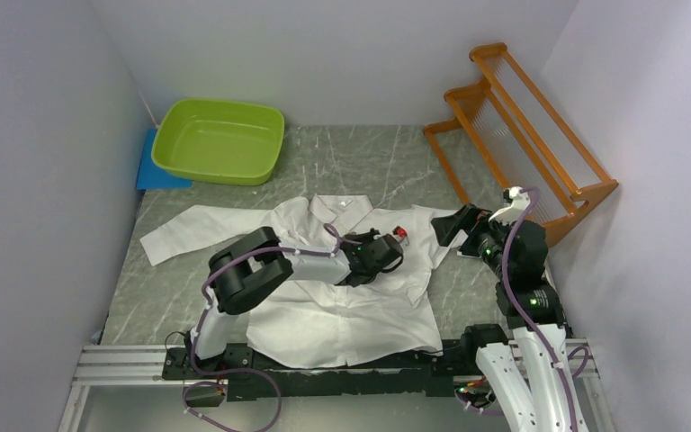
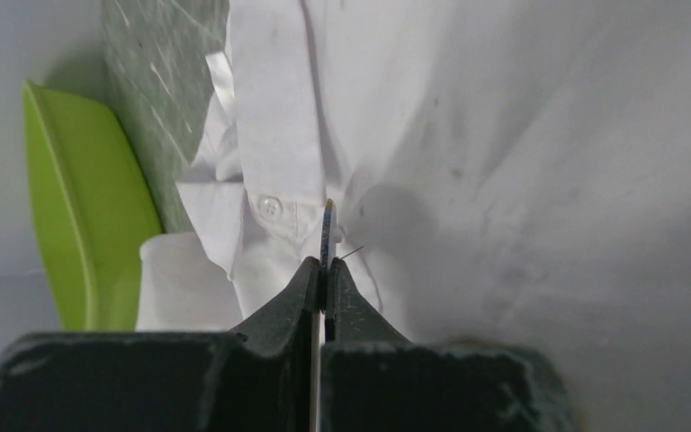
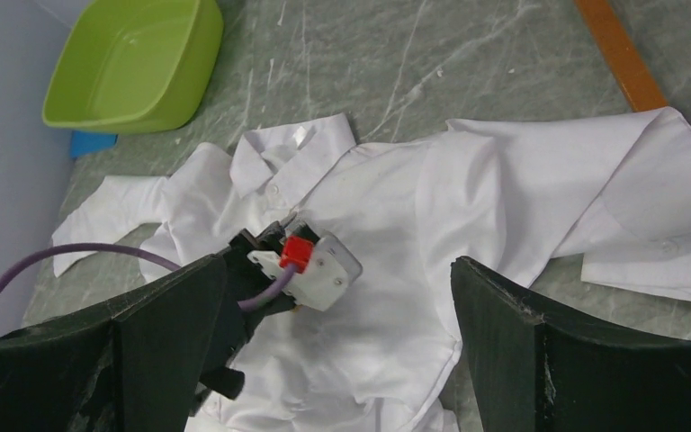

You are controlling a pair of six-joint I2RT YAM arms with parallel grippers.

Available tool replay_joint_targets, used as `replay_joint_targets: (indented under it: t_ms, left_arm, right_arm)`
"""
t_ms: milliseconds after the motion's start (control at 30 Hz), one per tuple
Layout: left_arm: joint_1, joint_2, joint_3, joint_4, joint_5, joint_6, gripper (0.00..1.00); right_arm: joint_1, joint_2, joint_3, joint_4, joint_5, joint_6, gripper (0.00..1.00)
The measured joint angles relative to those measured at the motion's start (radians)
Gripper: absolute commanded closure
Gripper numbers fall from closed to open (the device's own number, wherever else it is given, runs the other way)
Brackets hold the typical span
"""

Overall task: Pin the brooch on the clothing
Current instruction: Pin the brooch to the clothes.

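L jaws pinch thin brooch point(image 2: 327, 227) edge-on, over white shirt point(image 1: 351, 315) front. R jaws spread wide, by shirt sleeve point(image 3: 648, 198) on bench point(image 1: 378, 162).

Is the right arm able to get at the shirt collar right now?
Probably not straight on: the left arm sits over the shirt, partly between the open right fingers and the collar. It might go around.

One shirt point(image 1: 342, 315), one brooch point(image 2: 327, 225), one green basin point(image 1: 220, 144), one blue pad point(image 1: 153, 173), one rack point(image 1: 468, 93), two claws point(image 2: 324, 268) point(image 3: 340, 263)
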Motion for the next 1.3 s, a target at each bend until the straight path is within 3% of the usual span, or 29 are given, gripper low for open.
replay_joint_targets:
  t_ms: [233,700,867,1033,1267,1300]
  left_arm:
    - [-0.065,0.116,0.092,0.003,-0.104,0.092,0.98]
    - [-0.141,0.274,0.265,-0.17,-0.247,0.067,0.97]
    - [-0.181,0.286,0.354,-0.244,-0.187,-0.001,0.97]
    - [-0.187,0.24,0.35,-0.27,-0.109,-0.09,0.97]
    - [-0.141,0.011,0.219,-0.232,0.105,-0.281,0.97]
    - [-0.095,-0.111,0.13,-0.169,0.215,-0.372,0.97]
  right_arm:
    - [0.0,0.001,0.0,-0.002,0.004,-0.003,0.0]
    - [0.0,0.002,0.0,-0.008,0.005,-0.008,0.0]
    - [0.0,0.002,0.0,-0.009,0.005,-0.008,0.0]
    - [0.0,0.002,0.0,-0.009,0.005,-0.008,0.0]
    - [0.0,0.003,0.0,-0.009,0.005,-0.007,0.0]
    - [0.0,0.007,0.0,-0.009,0.005,-0.006,0.0]
